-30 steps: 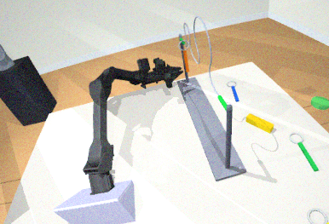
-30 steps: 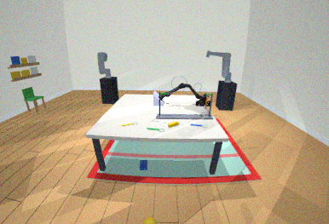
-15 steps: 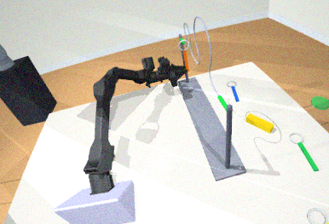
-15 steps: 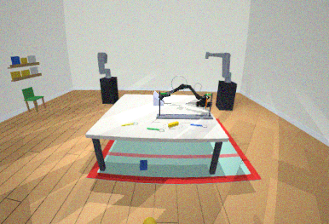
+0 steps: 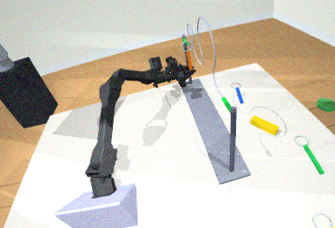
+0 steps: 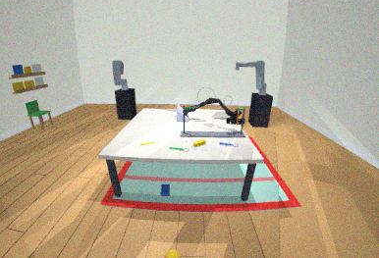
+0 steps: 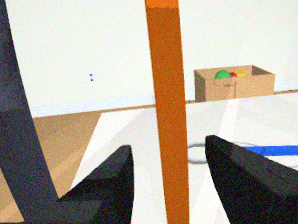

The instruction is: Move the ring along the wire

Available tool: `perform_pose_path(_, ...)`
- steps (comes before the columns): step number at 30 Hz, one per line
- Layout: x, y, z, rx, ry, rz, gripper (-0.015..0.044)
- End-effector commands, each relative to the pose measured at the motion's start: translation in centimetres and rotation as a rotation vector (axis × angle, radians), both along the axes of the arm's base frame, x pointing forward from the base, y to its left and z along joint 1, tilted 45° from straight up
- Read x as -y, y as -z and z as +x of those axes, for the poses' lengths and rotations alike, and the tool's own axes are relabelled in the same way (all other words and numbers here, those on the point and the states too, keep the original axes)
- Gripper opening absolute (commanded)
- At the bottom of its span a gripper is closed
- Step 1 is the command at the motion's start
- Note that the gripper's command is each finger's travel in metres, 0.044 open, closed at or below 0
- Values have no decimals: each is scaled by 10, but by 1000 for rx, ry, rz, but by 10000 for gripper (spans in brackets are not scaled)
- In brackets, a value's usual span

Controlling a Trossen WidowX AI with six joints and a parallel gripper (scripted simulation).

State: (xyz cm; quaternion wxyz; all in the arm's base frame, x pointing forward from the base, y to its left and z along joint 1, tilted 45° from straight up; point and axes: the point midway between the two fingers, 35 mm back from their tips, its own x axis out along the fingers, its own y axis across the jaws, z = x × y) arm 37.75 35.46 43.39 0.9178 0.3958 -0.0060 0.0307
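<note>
The orange handle (image 5: 189, 59) (image 7: 169, 75) hangs down from its ring (image 5: 187, 46), which is around the green part (image 5: 185, 41) of the wire beside the far post (image 7: 24, 125). My gripper (image 5: 193, 72) (image 7: 168, 149) is open at the handle's lower part. In the wrist view the handle stands between the two fingertips, with a gap on each side. The grey wire (image 5: 214, 56) loops up from there and comes down to the other green part (image 5: 226, 103) beside the near post (image 5: 233, 141). The ring is outside the wrist view.
The posts stand on a grey base plate (image 5: 208, 121) on the white table (image 6: 133, 140). Beyond it lie a blue-handled ring (image 5: 239, 95) (image 7: 277, 150), a yellow block (image 5: 264, 125) and a green-handled ring (image 5: 313, 159). The far post is close on the left in the wrist view.
</note>
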Motion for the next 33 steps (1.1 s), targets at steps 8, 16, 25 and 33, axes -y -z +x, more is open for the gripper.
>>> perform_pose_path(8, 0, -1, 11, 1, -3, 4, 160)
perform_pose_path(16, 0, -1, 11, 1, -3, 4, 160)
perform_pose_path(25, 0, -1, 11, 1, -3, 4, 160)
perform_pose_path(33, 1, -1, 11, 2, 1, 2, -50)
